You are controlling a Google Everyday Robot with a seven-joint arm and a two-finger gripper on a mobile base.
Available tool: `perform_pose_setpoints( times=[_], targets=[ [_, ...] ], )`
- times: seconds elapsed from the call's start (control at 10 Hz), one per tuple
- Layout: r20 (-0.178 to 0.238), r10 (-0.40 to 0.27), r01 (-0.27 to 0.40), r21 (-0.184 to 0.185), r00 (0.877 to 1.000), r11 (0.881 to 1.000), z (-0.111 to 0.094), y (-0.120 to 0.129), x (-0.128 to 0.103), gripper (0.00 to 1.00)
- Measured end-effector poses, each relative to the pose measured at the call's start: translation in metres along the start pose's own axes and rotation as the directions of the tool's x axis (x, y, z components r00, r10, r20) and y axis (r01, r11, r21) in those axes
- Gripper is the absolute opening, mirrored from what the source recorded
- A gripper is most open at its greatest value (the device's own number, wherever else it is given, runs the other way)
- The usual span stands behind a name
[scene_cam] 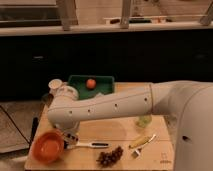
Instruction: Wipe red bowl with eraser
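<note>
The red bowl [47, 148] sits at the table's front left corner, and its inside shows plain. My gripper [66, 136] hangs under the wrist end of the white arm [105, 107], just right of the bowl's rim and above the dish brush's head. The arm stretches in from the right across the middle of the table. The eraser is not visible; it may be hidden under the arm or in the gripper.
A dish brush [87, 145] lies right of the bowl. Dark grapes [110, 157] and a yellow item [140, 141] lie near the front edge. A green tray [102, 88] with an orange fruit [90, 83] stands at the back, cups [55, 85] beside it, and a pale green cup [144, 121] at right.
</note>
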Motion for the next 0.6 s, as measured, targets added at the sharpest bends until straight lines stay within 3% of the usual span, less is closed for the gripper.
perform_pose_setpoints(
  times=[0.3, 0.6],
  targets=[
    [0.009, -0.03, 0.03, 0.006, 1.0, 1.0, 0.007, -0.011, -0.011, 0.04],
    [-0.032, 0.005, -0.005, 0.008, 0.999, 1.0, -0.012, 0.005, 0.006, 0.04]
  ],
)
